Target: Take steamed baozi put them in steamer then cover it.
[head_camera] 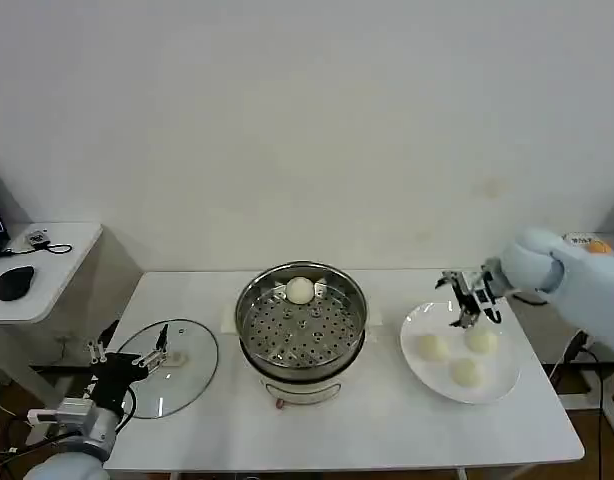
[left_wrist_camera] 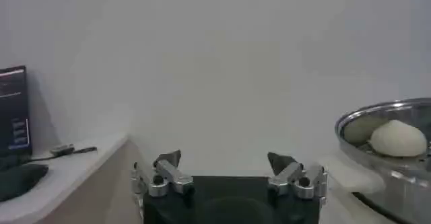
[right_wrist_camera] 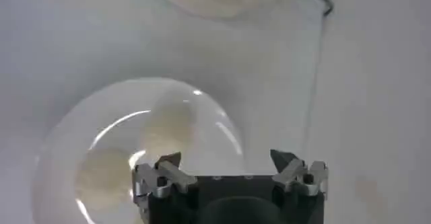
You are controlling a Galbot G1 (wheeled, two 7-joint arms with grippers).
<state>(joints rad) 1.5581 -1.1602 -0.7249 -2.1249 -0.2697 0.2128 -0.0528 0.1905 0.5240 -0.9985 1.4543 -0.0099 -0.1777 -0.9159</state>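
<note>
White table (head_camera: 367,420): right gripper (head_camera: 470,300), jaws released, hangs over three plated baozi (head_camera: 433,347).

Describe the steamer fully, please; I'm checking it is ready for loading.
The steamer is a round, shiny steel pot on a white base, standing upright mid-table between the glass lid and the white plate. It is uncovered. Its perforated basket tray holds one cream-white baozi by the far rim. Nothing else touches it; both grippers are away from it.

Cut off and blurred

The steamer (left_wrist_camera: 397,153) runs off the left wrist frame's right edge; the white plate's (right_wrist_camera: 67,151) buns look blurred.
</note>
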